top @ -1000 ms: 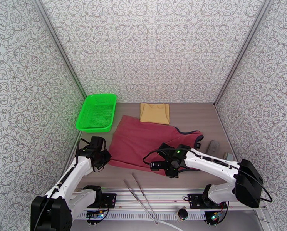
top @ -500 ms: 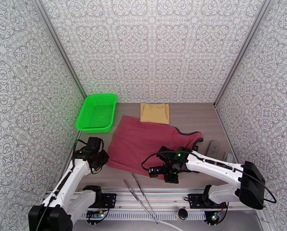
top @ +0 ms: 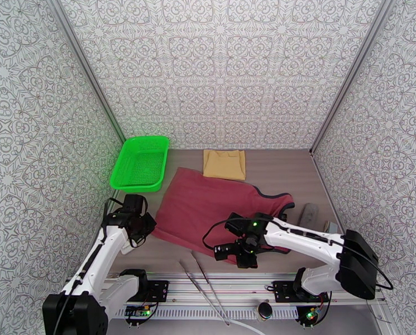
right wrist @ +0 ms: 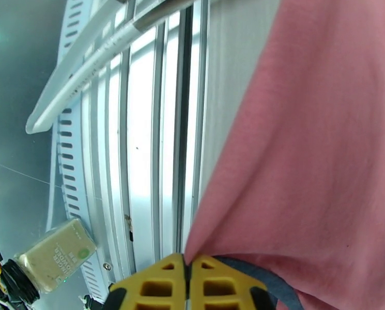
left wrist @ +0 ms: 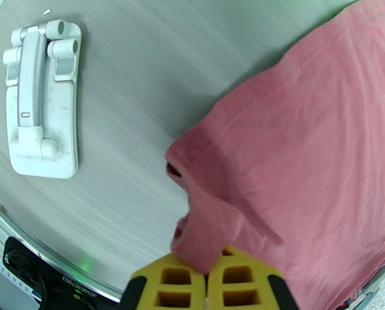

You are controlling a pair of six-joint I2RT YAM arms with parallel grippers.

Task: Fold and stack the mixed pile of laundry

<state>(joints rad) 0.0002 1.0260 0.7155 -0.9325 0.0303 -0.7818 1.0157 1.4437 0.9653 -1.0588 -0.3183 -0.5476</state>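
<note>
The tank top (top: 208, 205) lies spread mid-table, not yet folded. The left gripper (left wrist: 208, 267) is clamped on its near-left corner and the right gripper (right wrist: 188, 269) on its navy-trimmed near edge. The tan cloth (top: 224, 164) already sits folded behind. Folding the top and stacking are probably left.

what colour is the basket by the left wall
The mesh basket is bright green, clearest in the top external view.

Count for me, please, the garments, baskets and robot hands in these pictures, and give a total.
Garments: 2, the maroon tank top and the tan cloth
Baskets: 1, the green basket
Hands: 2, the left hand and the right hand, each shut on the tank top's edge
Total: 5
</note>
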